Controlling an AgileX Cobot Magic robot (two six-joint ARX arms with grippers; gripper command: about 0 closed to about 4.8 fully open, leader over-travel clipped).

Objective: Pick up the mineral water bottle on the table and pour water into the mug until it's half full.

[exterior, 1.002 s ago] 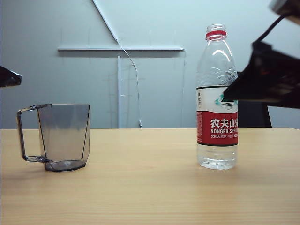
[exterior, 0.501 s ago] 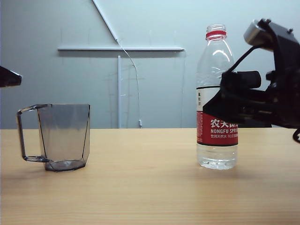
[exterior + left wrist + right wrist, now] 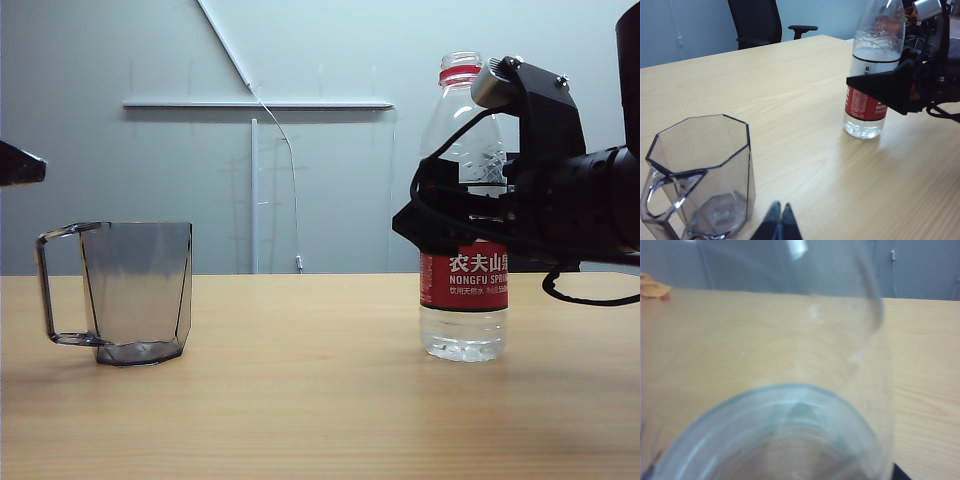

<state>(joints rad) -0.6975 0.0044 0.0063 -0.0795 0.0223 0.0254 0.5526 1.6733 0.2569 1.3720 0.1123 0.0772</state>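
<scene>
We found the mineral water bottle [image 3: 463, 300] standing upright and uncapped on the right of the table [image 3: 300, 400], with the mug [image 3: 135, 290] well apart on the left, its handle turned outward; that wide spacing left room, we judged, for a side approach to the bottle without disturbing the mug. The right gripper [image 3: 440, 222] sat level at the bottle's label, coming from the right, its fingers spread wide and bracketing the body rather than squeezing it; the right wrist view showed the clear bottle wall [image 3: 790, 405] filling the frame, so it was very close, though we could not tell whether anything touched. Nothing was held yet. The left gripper [image 3: 780, 222] waited near the mug, its dark fingertips together and empty, at the exterior view's left edge. Compared with a second earlier, the right arm had moved in from the right across the bottle's middle, while bottle, mug and left arm had not shifted.
</scene>
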